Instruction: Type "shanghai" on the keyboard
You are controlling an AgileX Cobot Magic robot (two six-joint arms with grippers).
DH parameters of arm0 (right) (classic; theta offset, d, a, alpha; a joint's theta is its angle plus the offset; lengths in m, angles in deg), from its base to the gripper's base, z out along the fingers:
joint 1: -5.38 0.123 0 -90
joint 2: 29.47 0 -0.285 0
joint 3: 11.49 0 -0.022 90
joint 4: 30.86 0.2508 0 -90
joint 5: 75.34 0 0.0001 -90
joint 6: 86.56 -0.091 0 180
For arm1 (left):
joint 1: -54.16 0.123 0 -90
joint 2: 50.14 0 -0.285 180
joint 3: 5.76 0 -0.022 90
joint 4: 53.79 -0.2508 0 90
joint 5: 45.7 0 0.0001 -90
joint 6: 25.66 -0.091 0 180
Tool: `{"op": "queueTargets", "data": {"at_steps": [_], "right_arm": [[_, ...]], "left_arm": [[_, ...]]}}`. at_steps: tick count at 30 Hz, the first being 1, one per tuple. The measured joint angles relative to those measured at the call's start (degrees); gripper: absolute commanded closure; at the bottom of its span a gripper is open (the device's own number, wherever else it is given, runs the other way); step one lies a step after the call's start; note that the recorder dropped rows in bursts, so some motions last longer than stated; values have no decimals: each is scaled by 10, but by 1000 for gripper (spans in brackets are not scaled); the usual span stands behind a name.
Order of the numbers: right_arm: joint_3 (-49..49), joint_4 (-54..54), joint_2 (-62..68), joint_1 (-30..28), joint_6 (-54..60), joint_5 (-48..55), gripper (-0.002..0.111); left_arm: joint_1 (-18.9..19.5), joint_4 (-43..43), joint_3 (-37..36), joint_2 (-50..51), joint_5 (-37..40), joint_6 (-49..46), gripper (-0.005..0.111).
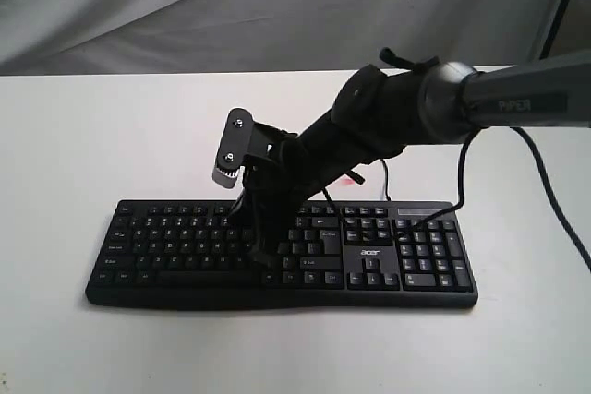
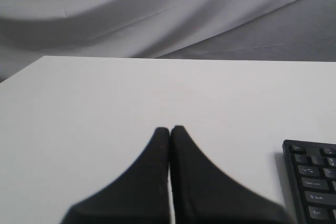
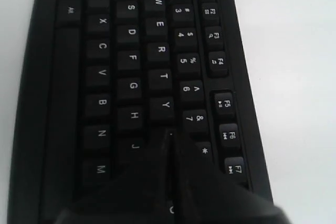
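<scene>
The right gripper [image 1: 265,262] of a two-armed robot reaches down over the middle of the keyboard [image 1: 166,246], its fingers pressed together into a single point, gripping nothing. The wide black keyboard lies flat on a white table [image 1: 92,136], its number pad at the end nearest the right arm's base.

In the right wrist view the closed tip sits on the letter block just past the Y key [image 3: 166,105] and beside the 7 key [image 3: 195,119]. The H key [image 3: 135,115] and the J key [image 3: 135,145] are close by on the row below. The key beneath the tip is hidden by the fingers, and no view settles whether the tip is touching a key or hanging just above it.

The left gripper [image 2: 169,129] is also clenched and empty. It hangs above bare table well off the keyboard's Caps Lock end and appears to have no part in the typing at this moment.

How much of "shanghai" is entered cannot be read here: no screen or typed text is in view. The tip's place near H, between Y and the hidden keys next along that row, fits either an H stroke or the closing I. So the job could be at its second letter, its sixth or its last. At the least, the arm is at work on the letter block, and the word is probably unfinished.
</scene>
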Motion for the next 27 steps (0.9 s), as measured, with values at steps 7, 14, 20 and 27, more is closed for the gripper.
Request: {"op": "queueTargets", "data": {"at_steps": [7, 14, 20, 27], "right_arm": [[0, 1, 2, -1, 5, -10, 108], [0, 0, 2, -2, 8, -10, 108], [0, 0, 14, -2, 16, -7, 108], [0, 0, 22, -2, 24, -6, 108]], "left_arm": [[0, 0, 0, 0, 0, 0, 106], [0, 0, 0, 0, 0, 0, 106], [0, 0, 0, 0, 0, 0, 106], [0, 0, 0, 0, 0, 0, 106]]}}
